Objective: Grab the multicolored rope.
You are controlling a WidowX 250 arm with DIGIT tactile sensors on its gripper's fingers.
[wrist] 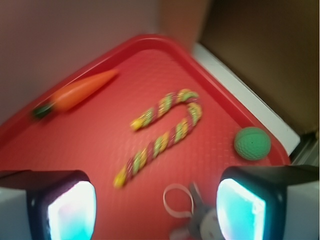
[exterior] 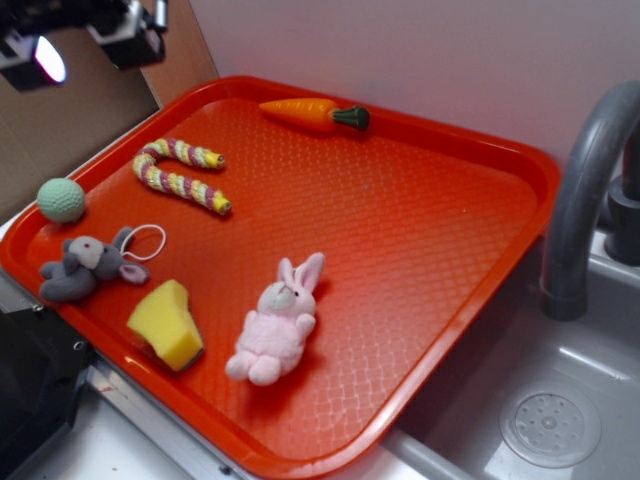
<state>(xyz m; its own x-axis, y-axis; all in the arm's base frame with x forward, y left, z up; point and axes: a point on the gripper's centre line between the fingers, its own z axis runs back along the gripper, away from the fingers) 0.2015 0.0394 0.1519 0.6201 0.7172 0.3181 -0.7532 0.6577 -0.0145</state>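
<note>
On the red tray [exterior: 450, 230] by the sink, the multicolored rope [exterior: 177, 174] lies untouched; the gripper [wrist: 156, 210] hovers high above it, fingers spread, grasp not begun.

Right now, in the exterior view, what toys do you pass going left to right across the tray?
Green ball → grey mouse → yellow sponge wedge → pink bunny → orange carrot. The multicolored rope spans several of these, so it is left out.

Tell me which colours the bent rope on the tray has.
The multicolored rope is striped pink, yellow-green and white, with yellow ends; the exterior view shows it best.
</note>
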